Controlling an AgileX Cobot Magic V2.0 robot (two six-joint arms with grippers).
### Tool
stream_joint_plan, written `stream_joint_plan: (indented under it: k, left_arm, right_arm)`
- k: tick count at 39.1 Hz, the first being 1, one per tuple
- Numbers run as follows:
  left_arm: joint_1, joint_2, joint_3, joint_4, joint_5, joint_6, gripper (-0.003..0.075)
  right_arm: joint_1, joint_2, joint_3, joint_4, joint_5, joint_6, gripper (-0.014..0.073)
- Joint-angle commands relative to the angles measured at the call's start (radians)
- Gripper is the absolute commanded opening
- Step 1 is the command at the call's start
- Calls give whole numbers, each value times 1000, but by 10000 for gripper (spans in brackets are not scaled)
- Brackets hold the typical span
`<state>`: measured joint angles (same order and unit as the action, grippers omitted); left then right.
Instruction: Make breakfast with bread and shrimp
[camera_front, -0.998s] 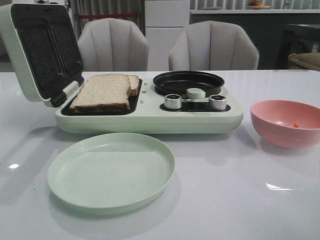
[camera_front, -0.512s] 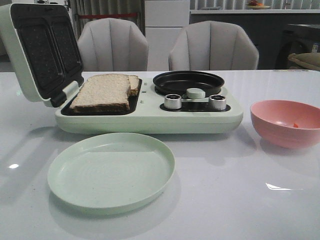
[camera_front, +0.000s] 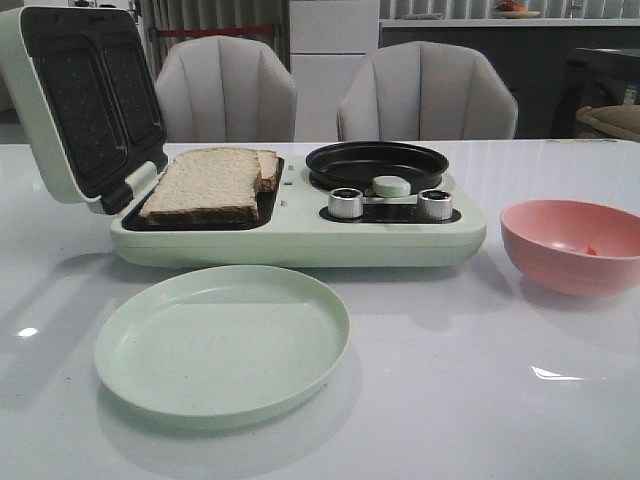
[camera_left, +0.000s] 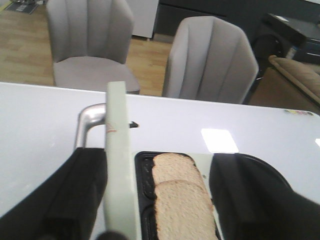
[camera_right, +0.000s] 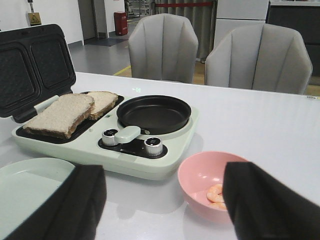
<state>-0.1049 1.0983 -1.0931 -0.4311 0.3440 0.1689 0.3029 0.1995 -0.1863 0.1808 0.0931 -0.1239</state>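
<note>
A: How many curled pink shrimp (camera_right: 216, 194) sit in the pink round bowl (camera_right: 200, 172)?

B: Cannot tell; the right gripper's dark finger (camera_right: 270, 205) covers the bowl's right part.

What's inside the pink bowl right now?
The pink bowl holds a few pale shrimp with orange tips. The right gripper's dark finger covers the bowl's right part, so how many there are cannot be told.
</note>
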Motion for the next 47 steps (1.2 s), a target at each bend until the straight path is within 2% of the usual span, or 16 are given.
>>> stream_joint_plan:
  k: [1,13,17,25,32,37,47]
  left_arm:
    - [75,48,-87,-45,-27,-12,461]
    - [274,250,-240,-259,106,-1,461]
    - [298,322,-282,-332,162,67,461]
    - [313,445,-324,-494,216,139,460]
    - [313,549,-354,-665,265,270,460]
    - [313,600,-358,-732,279,305,460]
    - [313,662,-358,-926,379,471,458]
  right_arm:
    - [-5,8,-28,-2,-86,-3,586]
    - [-5,8,-28,-2,-86,-3,586]
    - [-5,8,-28,-2,-86,-3,586]
    - [-5,8,-28,-2,-86,-3,586]
    - [-5,8,-28,-2,-86,-3,586]
    - [-5,8,-28,-2,-86,-3,586]
    - [-5,8,-28,-2,-86,-3,586]
